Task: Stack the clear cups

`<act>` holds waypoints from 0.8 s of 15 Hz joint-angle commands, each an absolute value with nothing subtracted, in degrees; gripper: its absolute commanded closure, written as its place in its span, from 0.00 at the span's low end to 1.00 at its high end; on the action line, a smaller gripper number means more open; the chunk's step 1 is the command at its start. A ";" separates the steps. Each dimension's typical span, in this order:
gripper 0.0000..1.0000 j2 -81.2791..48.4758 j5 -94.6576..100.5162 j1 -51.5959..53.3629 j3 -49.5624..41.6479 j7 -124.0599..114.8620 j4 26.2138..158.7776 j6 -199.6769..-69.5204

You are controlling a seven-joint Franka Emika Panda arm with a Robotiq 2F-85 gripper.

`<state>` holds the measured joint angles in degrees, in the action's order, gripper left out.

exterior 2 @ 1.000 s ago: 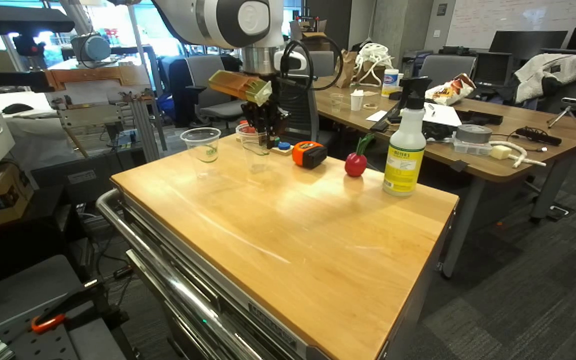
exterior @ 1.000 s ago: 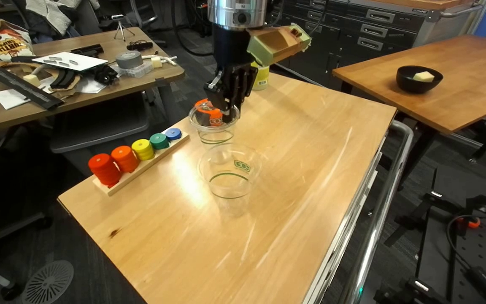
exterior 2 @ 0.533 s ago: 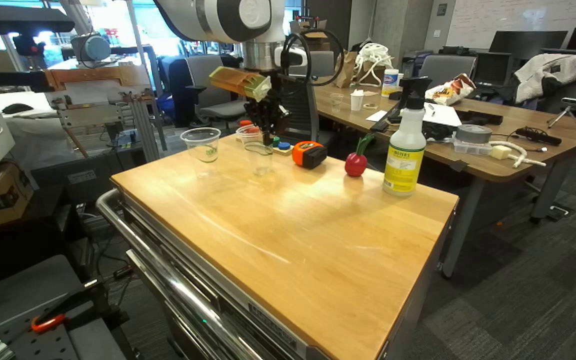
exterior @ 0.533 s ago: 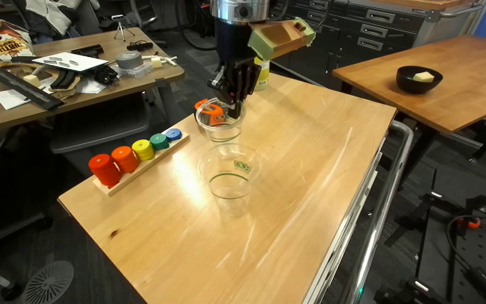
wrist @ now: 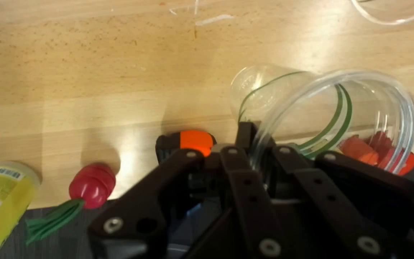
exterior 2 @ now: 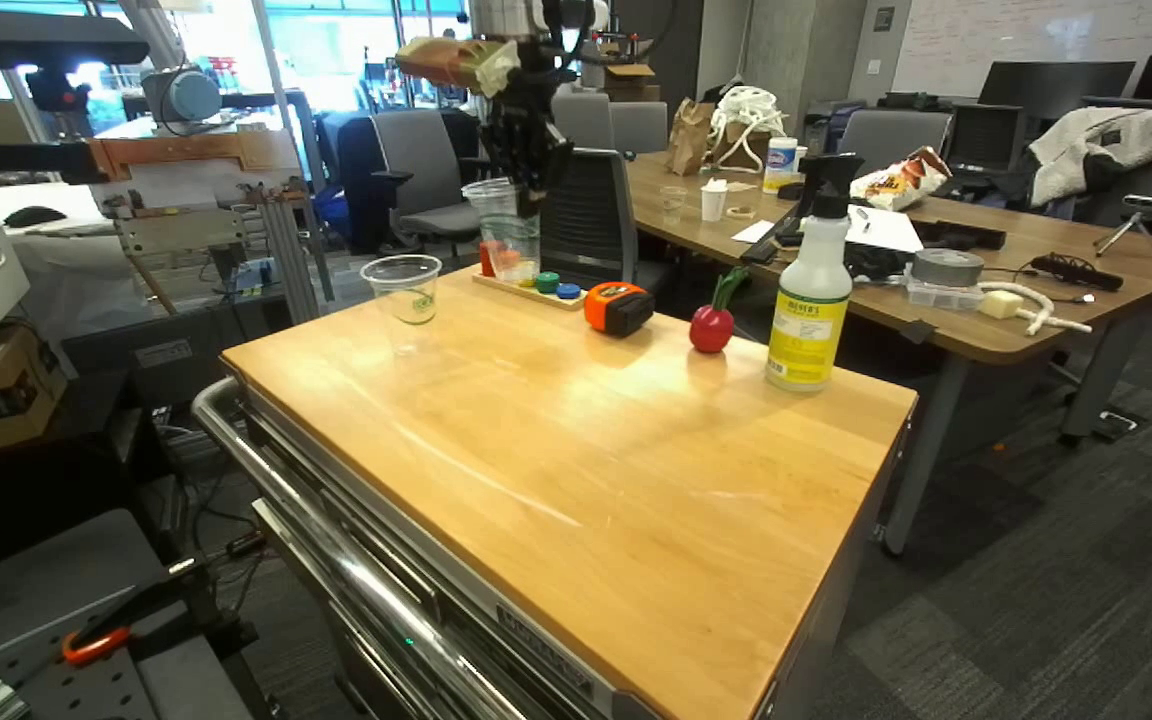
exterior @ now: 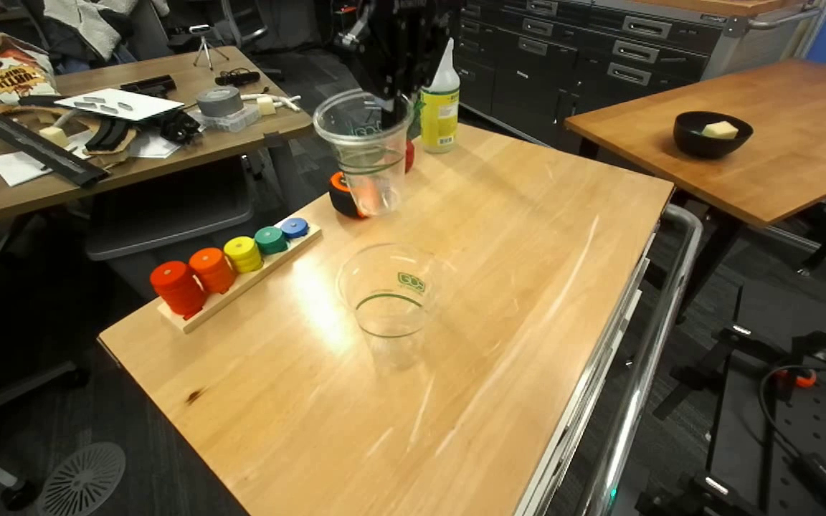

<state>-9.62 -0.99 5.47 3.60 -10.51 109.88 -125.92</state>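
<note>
My gripper (exterior: 390, 115) is shut on the wall of a clear cup and holds it above the table, slightly tilted. Doubled green rings and rim lines show that two clear cups (exterior: 370, 161) are nested in this grip. They also show in an exterior view (exterior 2: 508, 240) and in the wrist view (wrist: 286, 104), where the rim passes between the fingertips (wrist: 253, 138). Another clear cup (exterior: 391, 312) stands upright on the wooden table, apart from the held ones. It shows also in an exterior view (exterior 2: 404, 300), and its rim (wrist: 395, 21) is cut off in the wrist view.
A row of coloured discs (exterior: 242, 254) on a wooden base lies along one table edge. An orange and black tape measure (exterior 2: 619, 308), a red radish (exterior 2: 711, 328) and a yellow-green bottle (exterior 2: 808, 310) stand along the same side. A black bowl (exterior: 712, 135) sits on another table.
The gripper has risen with the nested cups, which were low at the table and are now well above it. The standing cup has not moved.
</note>
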 commanded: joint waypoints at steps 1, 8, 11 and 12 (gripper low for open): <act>0.99 -3.18 2.03 7.28 4.66 -12.78 111.26 -125.53; 0.99 3.69 1.55 8.43 7.70 -11.73 114.82 -121.31; 0.99 5.06 -0.57 8.42 8.22 -9.79 116.45 -118.23; 0.99 5.09 -1.63 8.45 8.27 -8.89 116.70 -117.74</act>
